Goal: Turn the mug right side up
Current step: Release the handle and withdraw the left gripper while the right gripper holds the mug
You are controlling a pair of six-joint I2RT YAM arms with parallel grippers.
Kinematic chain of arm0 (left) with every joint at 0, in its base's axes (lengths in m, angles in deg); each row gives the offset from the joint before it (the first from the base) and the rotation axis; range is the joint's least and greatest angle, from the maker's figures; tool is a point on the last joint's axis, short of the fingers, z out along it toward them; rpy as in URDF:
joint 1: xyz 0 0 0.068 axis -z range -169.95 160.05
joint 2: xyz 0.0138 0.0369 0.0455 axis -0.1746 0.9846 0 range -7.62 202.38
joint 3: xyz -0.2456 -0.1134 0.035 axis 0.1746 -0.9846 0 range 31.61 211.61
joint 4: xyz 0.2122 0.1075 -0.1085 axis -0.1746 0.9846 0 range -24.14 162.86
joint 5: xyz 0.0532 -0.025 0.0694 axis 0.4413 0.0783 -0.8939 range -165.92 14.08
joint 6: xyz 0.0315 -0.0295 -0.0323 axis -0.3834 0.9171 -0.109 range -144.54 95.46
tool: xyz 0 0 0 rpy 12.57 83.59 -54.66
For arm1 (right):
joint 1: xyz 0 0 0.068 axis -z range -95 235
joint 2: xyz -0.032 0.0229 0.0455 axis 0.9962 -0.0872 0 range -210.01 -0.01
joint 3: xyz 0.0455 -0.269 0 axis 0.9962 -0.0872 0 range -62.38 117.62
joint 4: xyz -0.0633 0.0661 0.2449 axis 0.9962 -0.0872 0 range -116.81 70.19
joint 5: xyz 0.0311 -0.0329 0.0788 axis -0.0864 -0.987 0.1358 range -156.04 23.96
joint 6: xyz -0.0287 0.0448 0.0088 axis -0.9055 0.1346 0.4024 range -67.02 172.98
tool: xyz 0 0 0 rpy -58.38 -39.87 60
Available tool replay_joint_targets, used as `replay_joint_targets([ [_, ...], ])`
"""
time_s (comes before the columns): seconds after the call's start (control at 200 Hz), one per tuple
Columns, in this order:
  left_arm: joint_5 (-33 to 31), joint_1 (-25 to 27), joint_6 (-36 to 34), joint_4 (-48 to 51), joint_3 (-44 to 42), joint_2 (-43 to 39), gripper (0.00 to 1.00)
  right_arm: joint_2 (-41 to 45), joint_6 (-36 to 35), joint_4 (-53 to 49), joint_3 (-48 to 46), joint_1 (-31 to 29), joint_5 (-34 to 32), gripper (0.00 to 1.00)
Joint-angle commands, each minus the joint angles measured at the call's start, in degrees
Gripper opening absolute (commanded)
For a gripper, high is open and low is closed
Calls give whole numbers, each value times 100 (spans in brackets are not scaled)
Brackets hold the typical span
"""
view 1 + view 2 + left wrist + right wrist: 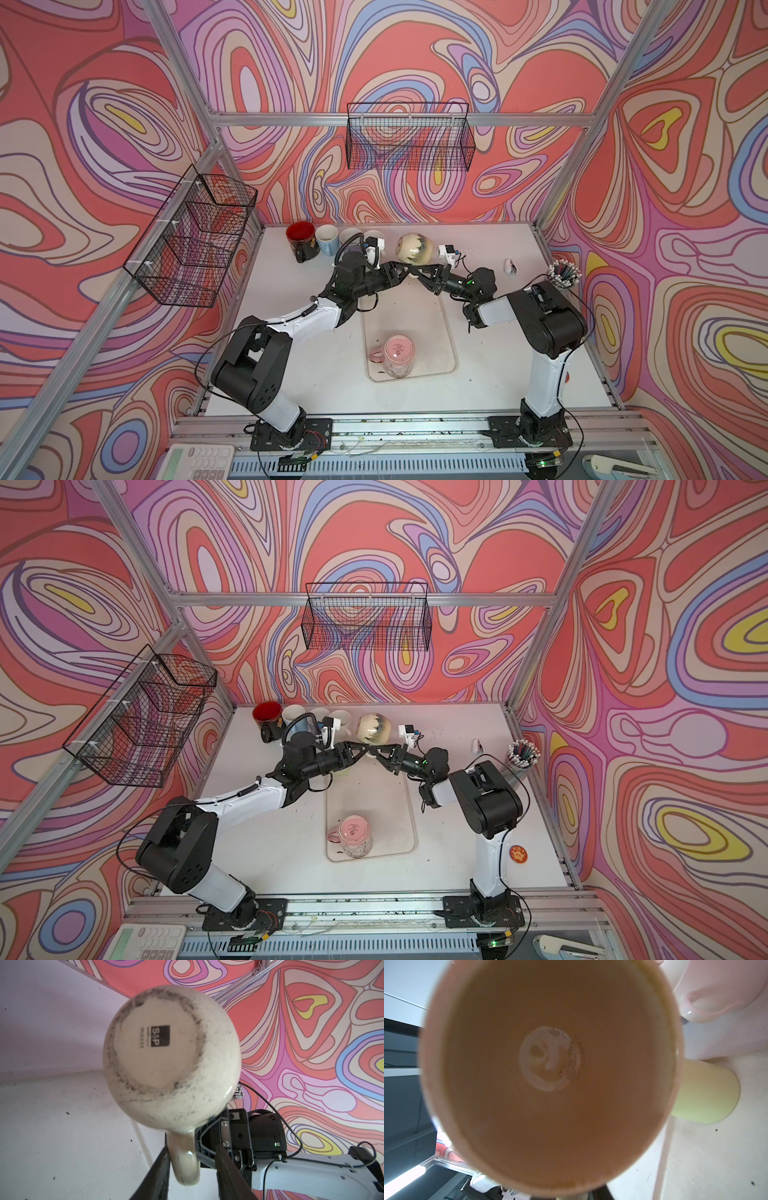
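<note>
Mug (414, 248), cream, hangs on its side above the back of the desk (519, 332), base toward the left arm and mouth toward the right. The left end effector (192, 1159) stands spread around the handle (185, 1164), with a gap on one side. The right end effector (420, 272) appears to pinch the handle, so it likely carries the mug.

I judge this a mid-air handover, half turned. Next the left fingers should clear, the mouth roll upward, and the mug be set down.

Inside are only a pale ring and specks. Nearer, a pink mug (397, 357) sits inverted on a mat (440, 328). A pen cup (563, 272) holds pens, and the wall basket (409, 137) looks empty.
</note>
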Motion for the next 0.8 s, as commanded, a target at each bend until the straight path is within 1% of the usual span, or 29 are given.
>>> replay_joint_targets([
  [0.0, -81, -59, -207, 40, -53, -230, 41, 56, -165, 396, -40, 31, -98, 0],
  [0.11, -199, -86, -300, 277, -66, -373, 43, 30, -164, 381, -66, 42, -85, 0],
  [0.19, -316, -112, -362, 628, -7, -498, 49, 18, -162, 300, -84, 74, -85, 0],
  [0.326, -320, -125, -484, 1104, 118, -717, 52, 57, -331, 7, -88, 92, -103, 0],
  [0.436, -376, -131, -677, 1633, 269, -901, 53, 120, -566, -396, -43, 98, -120, 0],
  [0.616, -541, -140, -981, 2376, 338, -1296, 54, 163, -1155, -1489, 177, 100, -138, 0],
  [0.791, -851, -140, -1431, 3343, 503, -1742, 55, 81, -1517, -2061, 442, 129, -146, 0],
])
